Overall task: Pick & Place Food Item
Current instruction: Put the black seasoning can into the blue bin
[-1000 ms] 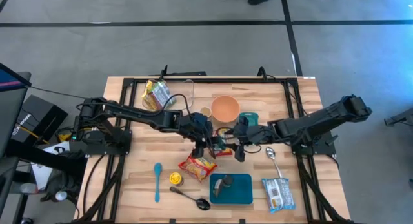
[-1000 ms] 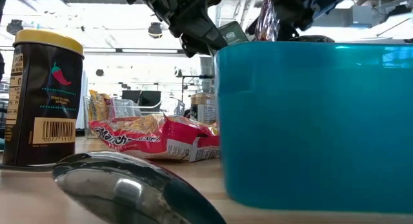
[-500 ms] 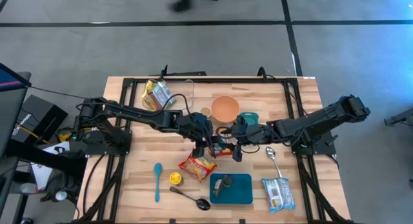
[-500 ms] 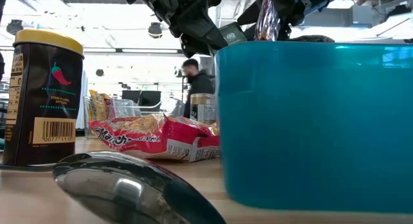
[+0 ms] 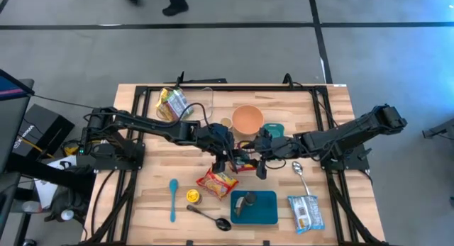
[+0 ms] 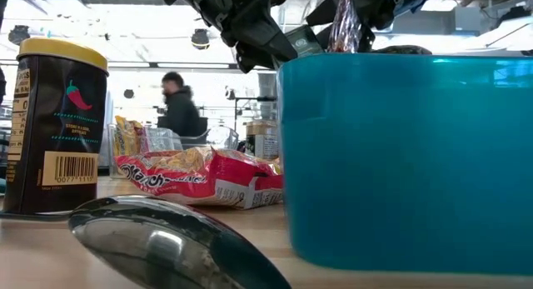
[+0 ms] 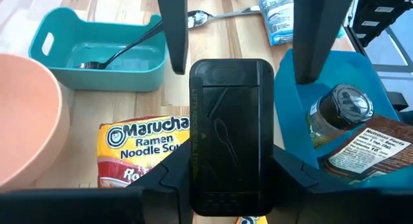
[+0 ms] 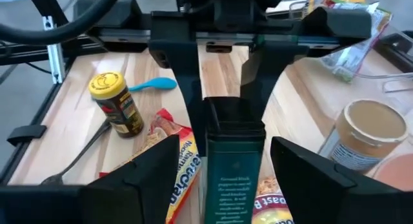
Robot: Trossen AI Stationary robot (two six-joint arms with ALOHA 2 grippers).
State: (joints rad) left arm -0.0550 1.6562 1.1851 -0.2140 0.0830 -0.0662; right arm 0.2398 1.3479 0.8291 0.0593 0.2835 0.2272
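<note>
A dark green ground-pepper tin [image 8: 233, 179] with a black lid [image 7: 229, 133] hangs in mid-air over the middle of the table. My left gripper [image 5: 228, 159] reaches in from the left and is shut on its lid end. My right gripper [image 8: 226, 143] comes from the right and is open. Its fingers [image 7: 173, 37] stand on either side of the tin's body, with packets showing through the gaps. A Maruchan ramen packet [image 5: 216, 182] lies flat on the table just below. My left gripper pinches the two broad sides of the tin's black lid end [image 8: 235, 124] between its two fingers [image 8: 188, 82]. It comes from the table's left, slanting down, with the fingers lying along the tin. The tin is lifted clear of the table, its other end pointing toward my right gripper.
A teal bin [image 5: 266, 210] holding a jar [image 5: 248, 201] stands near the front, with a yellow-lidded spice jar [image 5: 192, 196], blue spoon [image 5: 172, 198] and metal spoon [image 5: 209, 216] to its left. A peach bowl [image 5: 247, 119] sits behind. A white-blue packet [image 5: 305, 212] lies front right.
My right gripper has moved slightly left around the tin. The tin and my left gripper have kept still. A person has walked across the room behind the table.
</note>
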